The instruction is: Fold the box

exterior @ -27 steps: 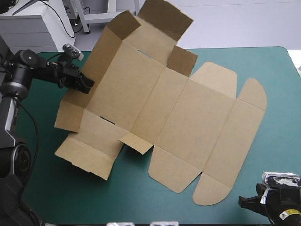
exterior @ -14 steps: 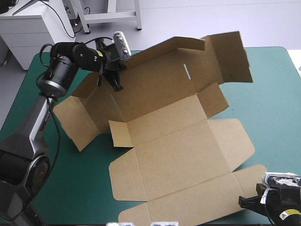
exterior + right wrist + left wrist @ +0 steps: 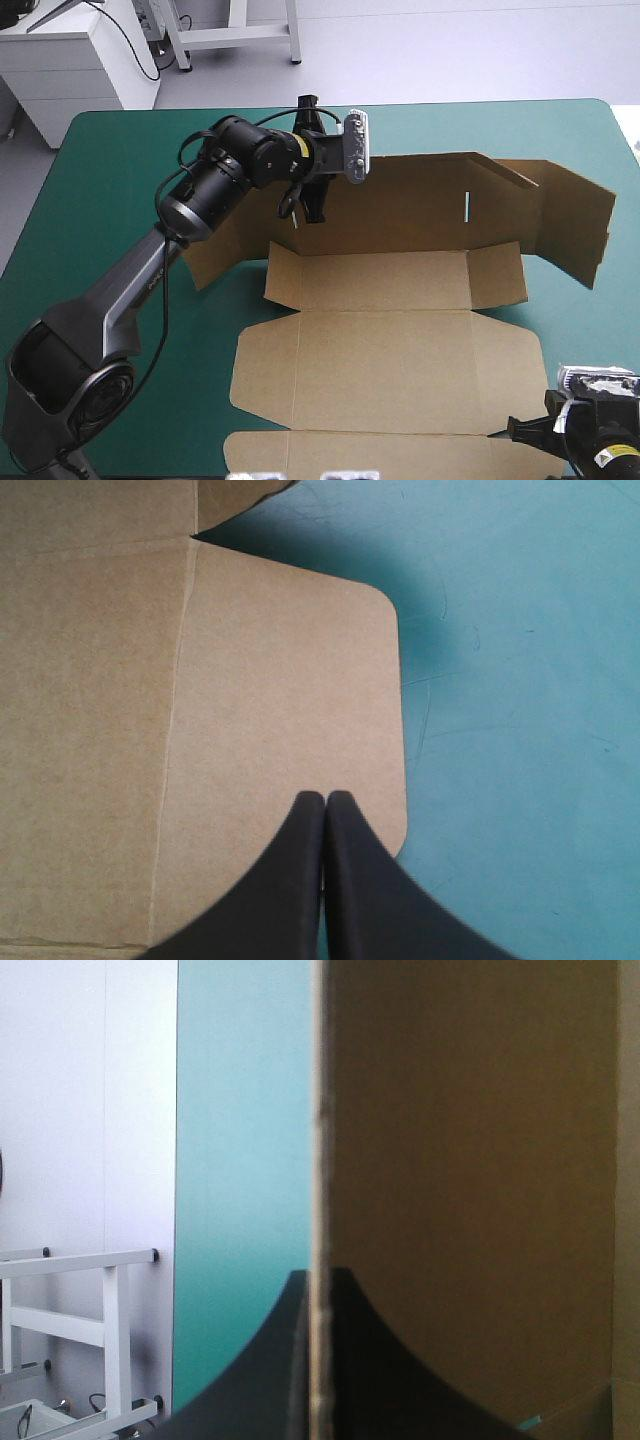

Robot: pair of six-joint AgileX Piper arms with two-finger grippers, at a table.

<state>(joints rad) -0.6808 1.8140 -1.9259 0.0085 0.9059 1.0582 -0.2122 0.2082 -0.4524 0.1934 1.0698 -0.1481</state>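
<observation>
In the high view the box (image 3: 400,340) is lying across the middle and right part of the table (image 3: 120,160). Its near panels are resting flat on the teal-green cover (image 3: 180,380), and its far panel is standing up like a wall, with a side flap bending forward at the right end. The left gripper (image 3: 308,208) is gripping the top edge of this wall near its left end, jaws almost together on the board. The right gripper (image 3: 500,433) is sitting at the table's near right corner, its tip over the right end of the box. Part of it is cut off here, but its jaws are in view, shut together.

In the left wrist view the board's edge is running straight between the two black fingers (image 3: 390,1380), which are pressing it from both sides with only the sheet between them. The brown wall is hiding everything behind it; beside it a strip of cover is showing.

In the right wrist view the fingers (image 3: 285,880) are meeting in one pointed arch, holding nothing. They are pointing over a rounded flap of the box that is lying flat on the cover. Whether they are touching it, I cannot tell.
</observation>
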